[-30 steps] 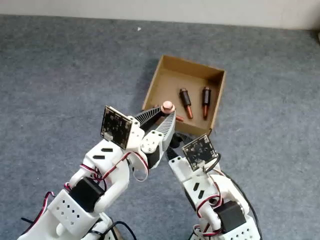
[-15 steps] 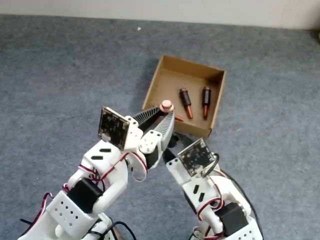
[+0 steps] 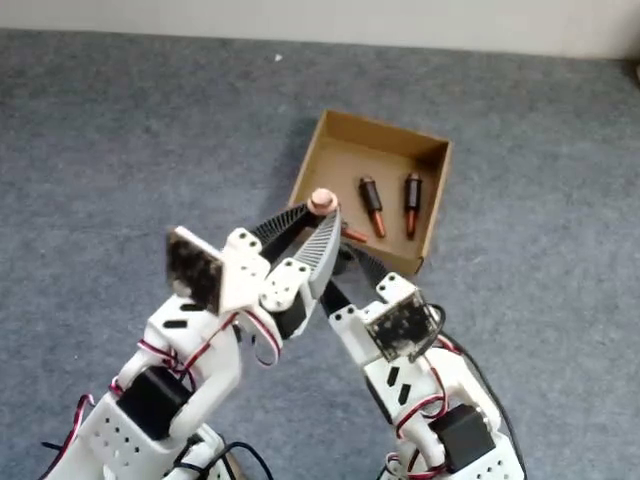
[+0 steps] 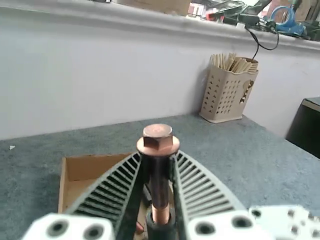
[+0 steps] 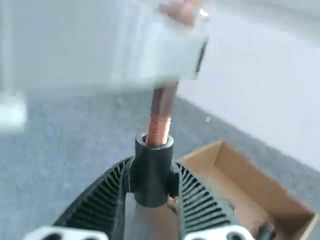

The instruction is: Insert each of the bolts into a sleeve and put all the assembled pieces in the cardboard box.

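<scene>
Left fingers (image 4: 117, 185) are closed on a copper bolt (image 4: 158, 141), hex head up, its shaft upright between them; the threaded end stands in the mouth of a black sleeve (image 5: 151, 172), with bare thread above the rim; right fingers (image 5: 200, 197) are closed around that sleeve from below, so the two arms meet tip to tip. From above, the joined parts hang over the 7 o'clock corner of the box (image 3: 385, 130), which sits on the grey desk (image 3: 120, 150) at 12 o'clock from the arms. Two assembled pieces (image 3: 371, 205) lie side by side inside, towards the box's 4 o'clock side, not touching; dark ends at 12 o'clock, copper ends at 6.
</scene>
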Controlling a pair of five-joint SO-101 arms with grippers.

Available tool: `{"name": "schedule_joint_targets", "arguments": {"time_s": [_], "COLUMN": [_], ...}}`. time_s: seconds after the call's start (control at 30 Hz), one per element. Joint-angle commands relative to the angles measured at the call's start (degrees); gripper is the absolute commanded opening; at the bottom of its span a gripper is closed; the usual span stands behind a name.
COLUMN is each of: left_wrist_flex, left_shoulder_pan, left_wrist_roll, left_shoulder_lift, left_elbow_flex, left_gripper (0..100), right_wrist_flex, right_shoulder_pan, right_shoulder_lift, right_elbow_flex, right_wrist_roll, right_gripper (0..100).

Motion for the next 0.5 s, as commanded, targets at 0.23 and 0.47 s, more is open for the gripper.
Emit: {"name": "schedule_joint_targets", "arguments": {"time_s": [0.23, 0.47], "left_wrist_flex": [-0.2, -0.2], "left_shoulder_pan": [0.0, 0.0], "left_wrist_roll": [-2.2, -3.5], "left_shoulder_lift": [-4.3, -4.3], "left_elbow_flex": [2.3, 2.1], "left_gripper": [9, 10], "right_wrist_flex": [-5.7, -5.6], "right_shoulder_pan": [1.0, 2.1], "right_shoulder_lift": [-0.8, -0.7], "right_elbow_flex": [-4.9, -3.2], "right_wrist_roll": [-4.0, -4.0], "right_gripper": [0.5, 0.5]}}
